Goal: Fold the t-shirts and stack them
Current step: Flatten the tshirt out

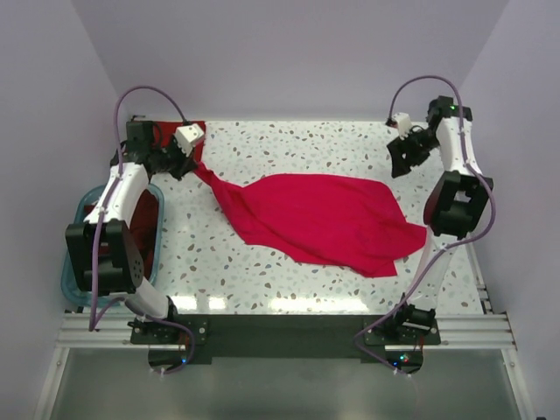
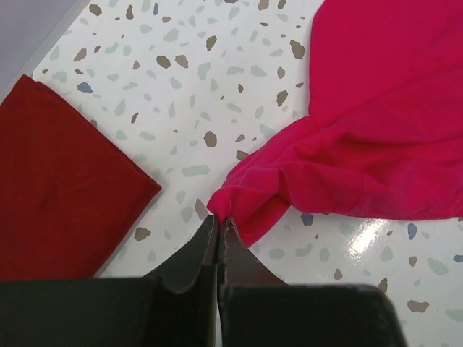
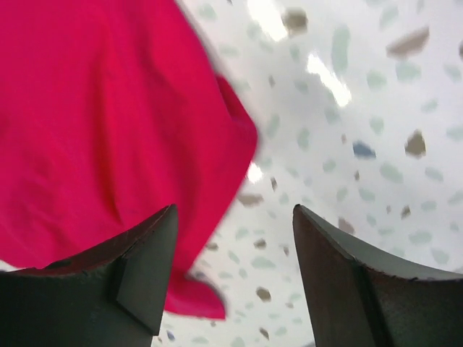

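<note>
A bright crimson-pink t-shirt (image 1: 324, 220) lies crumpled across the middle of the speckled table. Its left corner (image 2: 239, 199) is pulled out to a point toward the back left. My left gripper (image 1: 194, 160) is shut on that corner, the fabric pinched between its tips (image 2: 219, 220). A darker red folded t-shirt (image 2: 58, 181) lies flat beside it at the back left corner (image 1: 179, 131). My right gripper (image 1: 404, 144) hangs above the table at the back right, open with nothing between its fingers (image 3: 235, 210); the pink shirt's edge (image 3: 108, 123) lies below it.
A translucent blue tub (image 1: 80, 219) with dark red cloth inside (image 1: 150, 229) sits at the left edge, partly under my left arm. Walls close in on three sides. The arm bases stand on the rail at the near edge.
</note>
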